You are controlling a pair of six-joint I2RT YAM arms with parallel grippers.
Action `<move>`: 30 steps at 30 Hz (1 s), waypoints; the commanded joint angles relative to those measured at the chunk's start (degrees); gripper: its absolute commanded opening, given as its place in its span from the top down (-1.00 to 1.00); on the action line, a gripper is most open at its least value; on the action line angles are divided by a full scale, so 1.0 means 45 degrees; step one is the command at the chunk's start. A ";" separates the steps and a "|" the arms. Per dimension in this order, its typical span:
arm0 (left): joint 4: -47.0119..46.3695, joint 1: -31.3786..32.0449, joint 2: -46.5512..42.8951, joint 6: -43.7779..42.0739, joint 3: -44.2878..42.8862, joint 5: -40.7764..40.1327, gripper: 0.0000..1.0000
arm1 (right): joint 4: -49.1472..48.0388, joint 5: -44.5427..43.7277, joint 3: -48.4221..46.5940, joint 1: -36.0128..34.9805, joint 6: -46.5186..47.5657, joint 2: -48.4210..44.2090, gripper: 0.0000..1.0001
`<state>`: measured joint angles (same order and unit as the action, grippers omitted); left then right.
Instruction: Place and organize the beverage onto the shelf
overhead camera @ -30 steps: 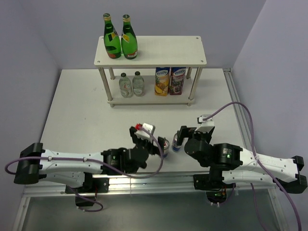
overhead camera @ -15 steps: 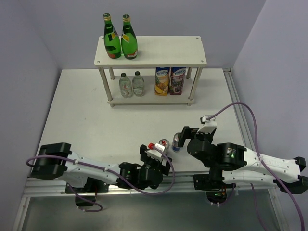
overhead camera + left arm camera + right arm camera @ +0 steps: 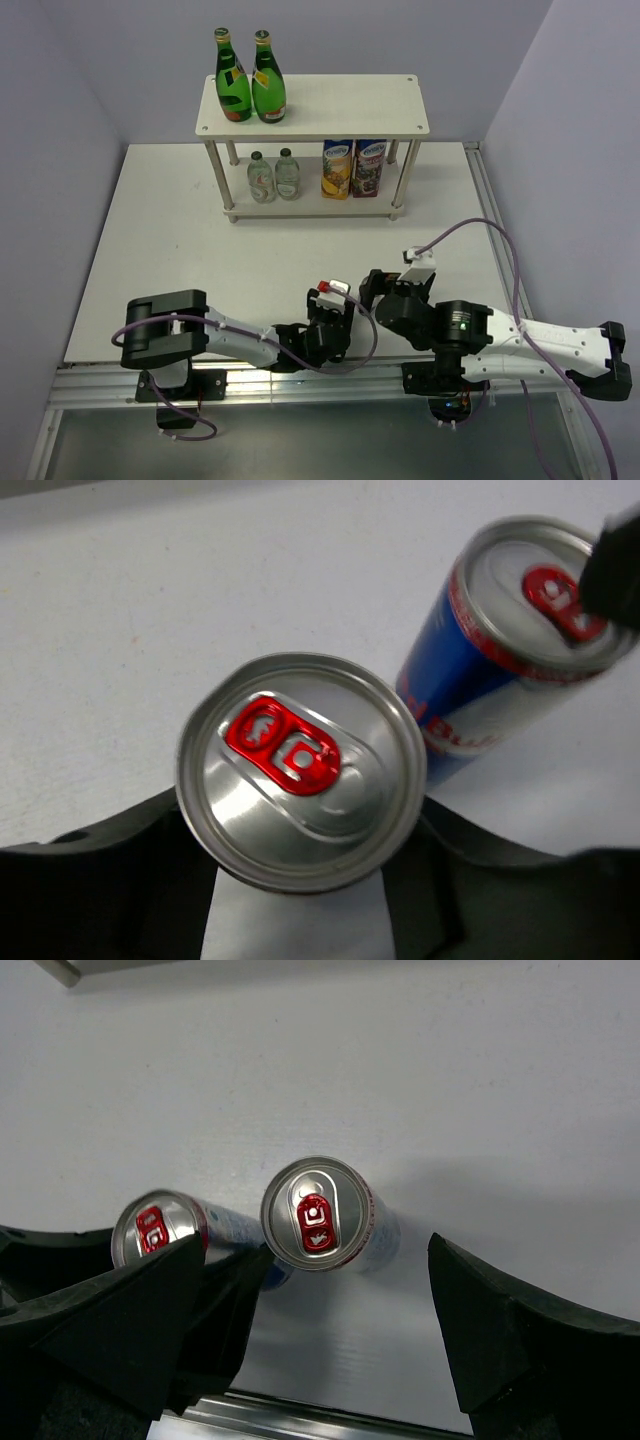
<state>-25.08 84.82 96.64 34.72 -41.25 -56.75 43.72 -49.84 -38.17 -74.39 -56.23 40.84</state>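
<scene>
The white-and-black left arm lies low, stretched rightward from its base. The black two-finger left gripper points more sideways than down, jaws set narrow; whether they press cannot be told. The right arm reaches leftward, and the right gripper points more sideways than down with its jaws spread wide.

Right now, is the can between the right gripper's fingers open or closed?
Closed. The can has a flat red tab and no hole in its lid.
</scene>
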 commanded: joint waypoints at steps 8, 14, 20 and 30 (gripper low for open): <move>-0.2707 -0.1348 0.0810 -0.1270 0.0241 0.0542 0.99 | -0.1669 0.0022 0.1196 -0.0109 -0.1431 0.0924 -1.00; -0.2825 -0.1641 0.0128 -0.1095 0.1216 0.0287 0.99 | -0.2704 0.0140 0.1705 -0.0090 -0.1333 0.1861 -1.00; -0.2571 -0.1680 -0.0596 -0.0528 0.2077 -0.0103 0.99 | -0.3583 -0.1245 0.1804 -0.0109 -0.1508 0.2935 -1.00; -0.2629 -0.1680 -0.0363 -0.0001 0.2449 -0.0084 0.99 | -0.2627 -0.4058 0.0964 -0.0051 -0.3305 0.5102 -0.76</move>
<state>-39.07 77.47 93.91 32.80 -31.94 -57.17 30.98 -59.96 -31.14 -74.48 -65.71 61.84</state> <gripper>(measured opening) 0.584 0.909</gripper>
